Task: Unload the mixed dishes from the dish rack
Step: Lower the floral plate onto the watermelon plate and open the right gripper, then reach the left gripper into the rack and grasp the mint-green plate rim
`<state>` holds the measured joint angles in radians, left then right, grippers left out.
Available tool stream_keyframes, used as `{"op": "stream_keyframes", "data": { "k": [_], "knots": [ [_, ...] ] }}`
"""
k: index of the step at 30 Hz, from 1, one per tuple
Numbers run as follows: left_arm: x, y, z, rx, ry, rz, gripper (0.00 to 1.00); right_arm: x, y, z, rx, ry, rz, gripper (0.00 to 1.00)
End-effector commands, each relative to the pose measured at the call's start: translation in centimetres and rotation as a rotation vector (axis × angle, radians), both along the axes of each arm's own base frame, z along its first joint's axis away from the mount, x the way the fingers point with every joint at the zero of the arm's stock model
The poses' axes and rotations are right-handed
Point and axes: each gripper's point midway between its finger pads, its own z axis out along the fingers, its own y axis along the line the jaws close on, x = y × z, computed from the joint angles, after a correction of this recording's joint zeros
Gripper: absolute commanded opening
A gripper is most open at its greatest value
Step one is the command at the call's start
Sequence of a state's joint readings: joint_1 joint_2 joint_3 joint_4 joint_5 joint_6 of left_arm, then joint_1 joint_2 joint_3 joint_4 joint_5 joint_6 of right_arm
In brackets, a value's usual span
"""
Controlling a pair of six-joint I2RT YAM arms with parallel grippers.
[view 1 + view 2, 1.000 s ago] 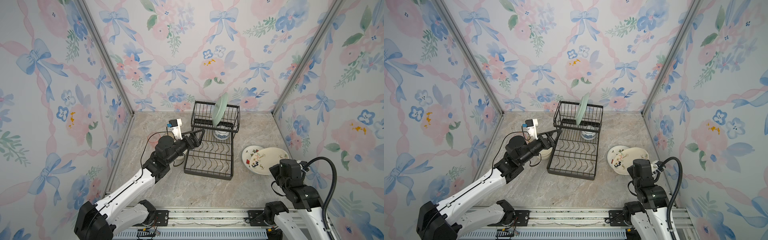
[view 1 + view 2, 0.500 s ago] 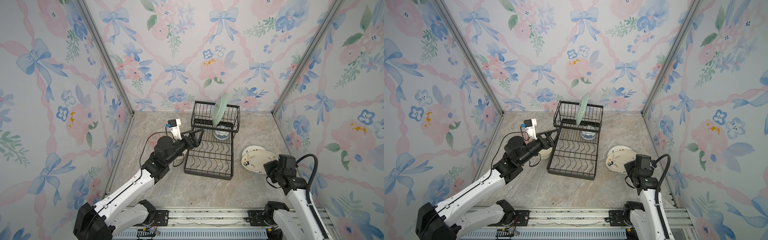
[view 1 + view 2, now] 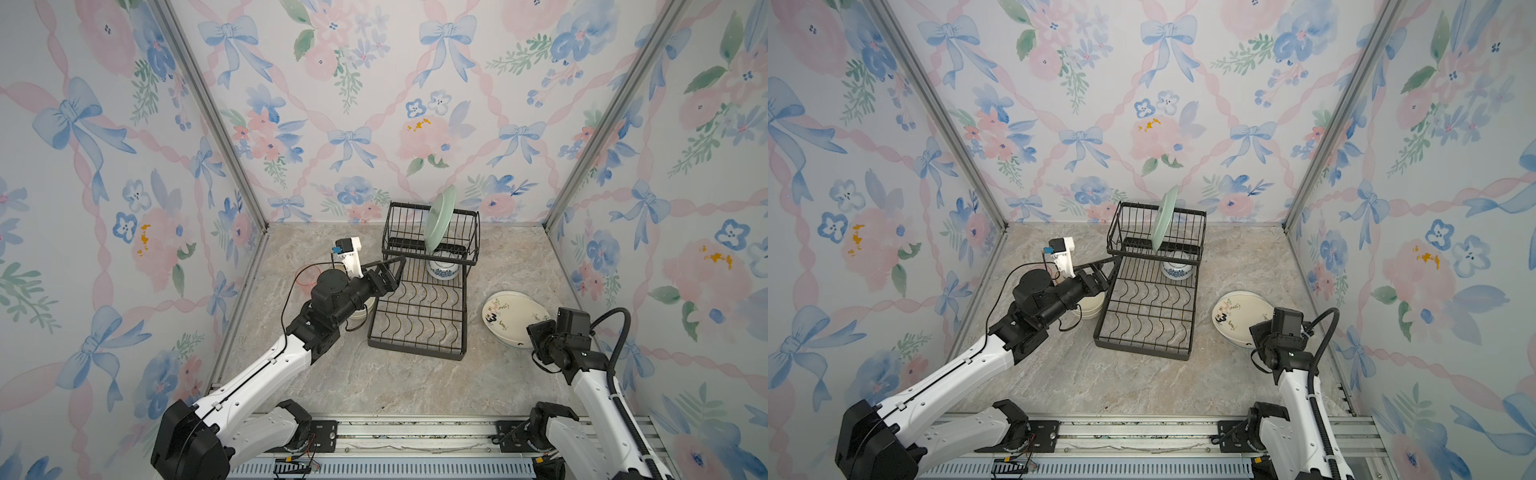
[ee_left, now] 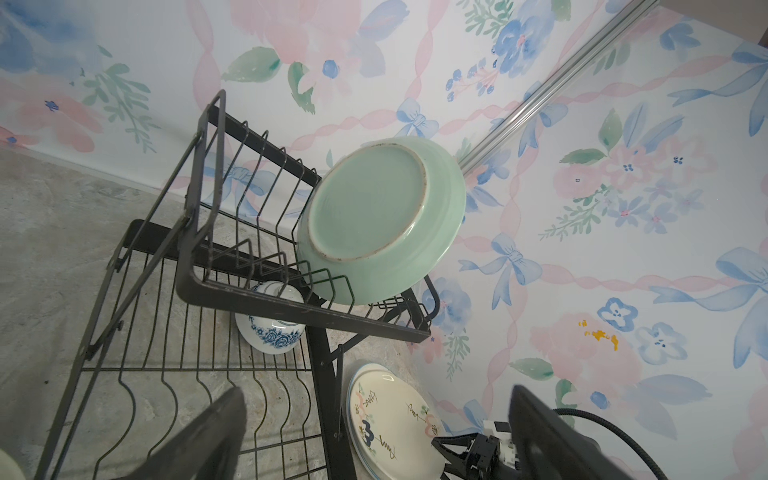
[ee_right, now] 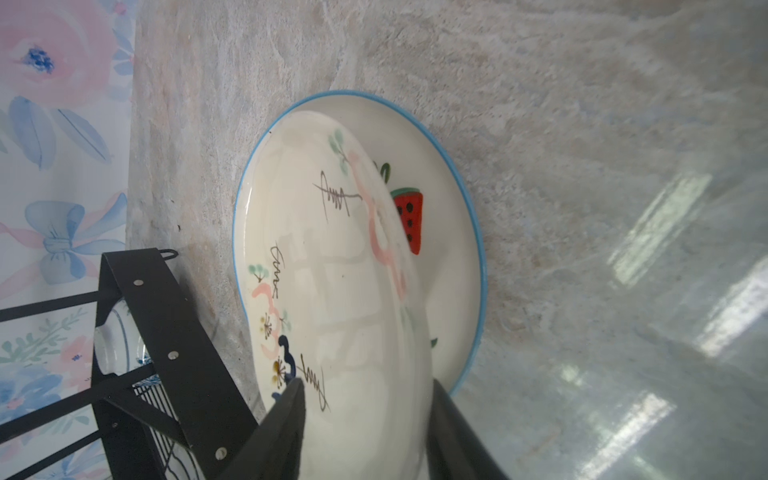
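at the far left of the marbled grey-beige tabletop (image 3: 374, 382), a translucent pink tumbler (image 3: 308, 275) stands near the wall, showing mostly as a thin reddish ring. just right of it a round cream bowl (image 3: 1090, 308) sits on the table beside the rack, partly under the left arm.

the left gripper (image 3: 400, 266) hangs over the left edge of the black wire two-tier dish rack (image 3: 415, 354). its jaws are spread as wide as they go and grasp nothing. in the left wrist view its two black fingers (image 4: 208, 436) stand far apart, with the rack beyond them.

at the far end of the rack's long lower tray, under the small raised basket, a blue-and-white patterned bowl (image 3: 444, 268) sits mouth up. in the basket above it a glazed pale green plate (image 3: 439, 220) stands on edge and leans, its foot ring turned toward the left arm.

to the right of the rack, on the tabletop, a cream plate painted with pink ribbons and brown scribbles (image 5: 332, 270) rests tilted on a white watermelon-print plate with a blue rim (image 5: 449, 232).

the right gripper (image 5: 365, 382) is at the near rim of the cream plate. its jaws are parted about halfway, one finger over the plate's face and one behind its edge. in the blurred right wrist view it cannot be told whether either pad touches the rim.
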<state>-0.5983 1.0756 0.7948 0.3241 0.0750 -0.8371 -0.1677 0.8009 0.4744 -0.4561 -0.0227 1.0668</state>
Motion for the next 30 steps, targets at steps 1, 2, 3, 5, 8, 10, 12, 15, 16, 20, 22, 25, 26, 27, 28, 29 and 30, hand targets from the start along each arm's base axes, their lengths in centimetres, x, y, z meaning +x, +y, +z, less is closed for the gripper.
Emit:
{"op": "stream_keyframes", "data": {
  "k": [1, 2, 3, 5, 8, 10, 12, 15, 16, 20, 22, 25, 26, 27, 28, 29, 30],
  "knots": [
    [0.4, 0.3, 0.3, 0.013, -0.007, 0.013, 0.98, -0.5, -0.6, -0.6, -0.01, 0.015, -0.021, 0.62],
    [0.5, 0.3, 0.5, 0.016, -0.006, 0.012, 0.98, -0.5, -0.6, -0.9, -0.003, 0.013, -0.021, 0.66],
    [0.6, 0.3, 0.6, 0.024, -0.003, 0.016, 0.98, -0.5, -0.6, -1.0, 0.002, 0.009, -0.02, 0.69],
    [1.0, 0.3, 0.4, 0.046, 0.012, 0.03, 0.98, -0.7, -0.5, -1.3, 0.018, 0.013, -0.027, 0.77],
    [1.5, -0.4, 0.0, 0.062, 0.027, 0.011, 0.98, -0.6, -0.5, -0.6, 0.013, 0.005, -0.001, 0.83],
    [2.1, -0.6, -0.4, 0.092, 0.047, 0.017, 0.98, -1.0, -1.3, 0.3, -0.033, 0.008, -0.015, 0.87],
    [2.7, -1.0, -0.6, 0.121, 0.062, 0.016, 0.98, -0.9, -1.3, 1.2, -0.05, -0.028, -0.008, 0.9],
    [3.4, -2.2, -0.2, 0.142, 0.069, -0.016, 0.98, -0.5, -0.6, 2.5, -0.037, -0.105, 0.025, 0.95],
    [3.5, -2.9, 0.1, 0.15, 0.064, -0.031, 0.98, -0.6, -0.3, 2.8, -0.037, -0.119, 0.04, 0.96],
    [4.3, -5.6, 1.0, 0.239, 0.039, -0.046, 0.98, -0.8, 1.1, 4.4, -0.088, -0.165, 0.149, 0.98],
    [4.5, -7.1, 1.7, 0.311, 0.009, -0.043, 0.98, -0.9, 2.0, 5.1, -0.109, -0.187, 0.204, 1.0],
    [4.9, -8.7, 2.2, 0.399, -0.032, -0.006, 0.98, -1.1, 3.5, 5.7, -0.116, -0.215, 0.277, 1.0],
    [5.1, -9.2, 2.4, 0.422, -0.048, 0.0, 0.98, -1.0, 4.0, 6.2, -0.123, -0.231, 0.303, 1.0],
    [5.4, -9.5, 2.5, 0.445, -0.06, 0.013, 0.98, -1.0, 4.3, 6.6, -0.135, -0.242, 0.325, 1.0],
    [5.7, -9.8, 2.5, 0.469, -0.067, 0.026, 0.98, -1.0, 4.6, 7.0, -0.15, -0.252, 0.342, 1.0],
    [6.0, -10.3, 2.4, 0.489, -0.075, 0.024, 0.97, -0.8, 4.7, 7.6, -0.165, -0.264, 0.356, 1.0],
    [6.1, -10.8, 2.3, 0.501, -0.083, 0.013, 0.97, -0.7, 4.9, 7.9, -0.177, -0.272, 0.37, 1.0]
  ]
}}
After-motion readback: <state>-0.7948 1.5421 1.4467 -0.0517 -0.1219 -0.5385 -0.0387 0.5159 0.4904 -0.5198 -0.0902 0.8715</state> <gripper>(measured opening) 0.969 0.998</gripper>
